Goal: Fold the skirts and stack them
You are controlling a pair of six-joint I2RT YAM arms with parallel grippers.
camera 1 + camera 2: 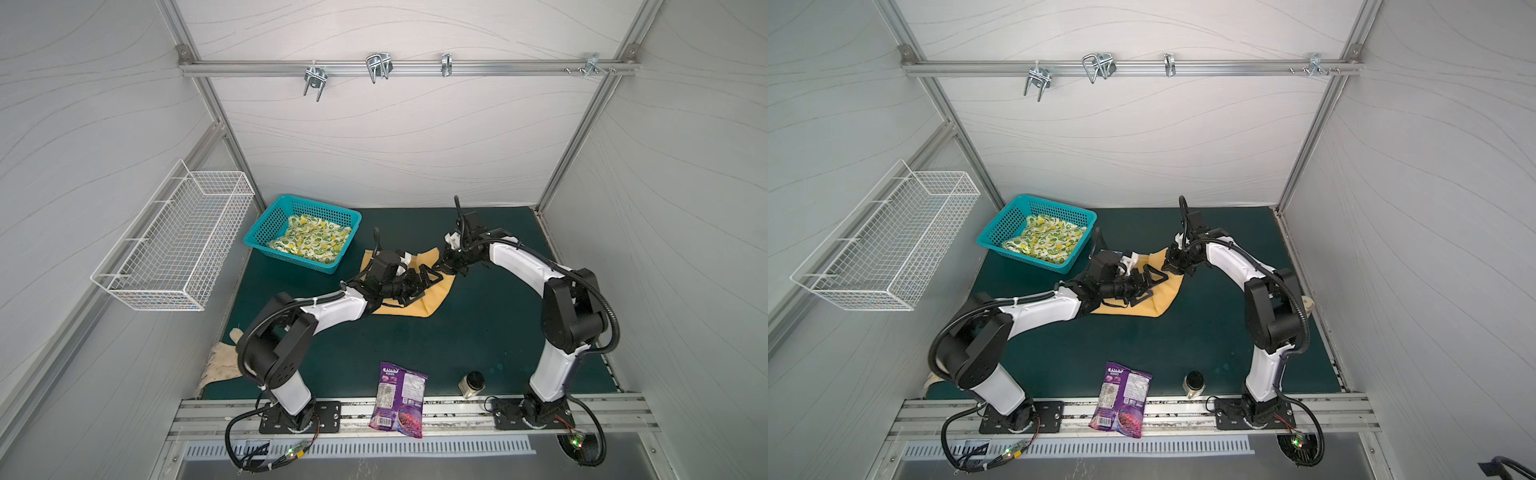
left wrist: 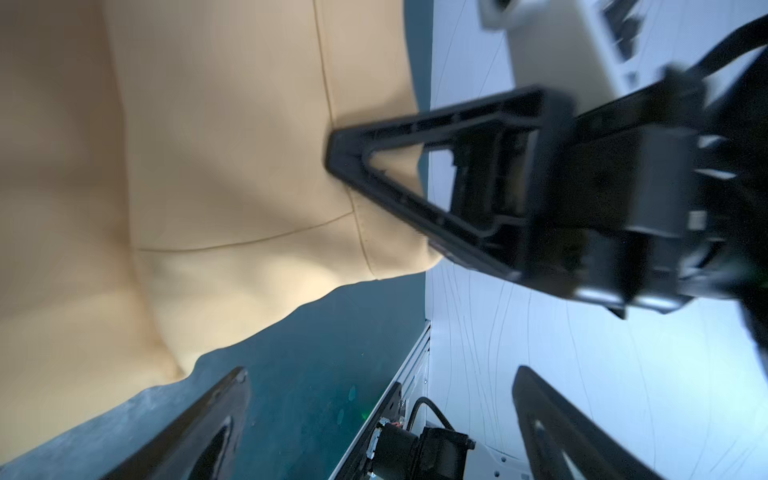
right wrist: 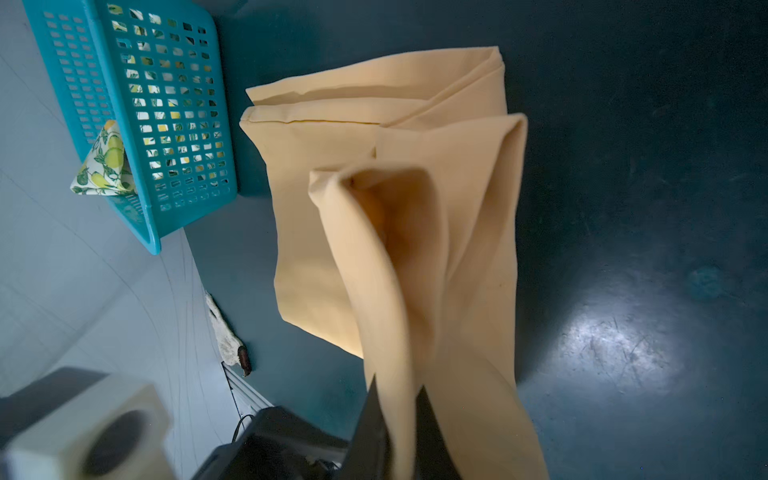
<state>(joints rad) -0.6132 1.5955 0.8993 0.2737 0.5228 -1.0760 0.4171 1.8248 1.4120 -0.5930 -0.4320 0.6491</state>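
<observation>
Yellow skirt (image 3: 332,166): lying half-folded on the mat (image 1: 478,332) beside the basket (image 1: 264,220) holding the lemon skirt (image 1: 311,243). Being pinched at 1 edge by the clenched right gripper (image 3: 397,388), left gripper (image 1: 1152,286) gaping empty over it. Risking thin cloth slipping free, collapsing the fold.

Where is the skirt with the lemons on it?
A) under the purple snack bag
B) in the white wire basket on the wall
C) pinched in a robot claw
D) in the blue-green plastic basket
D: the lemon skirt lies inside the teal basket at the back of the table, while the right gripper pinches the mustard skirt instead.
</observation>
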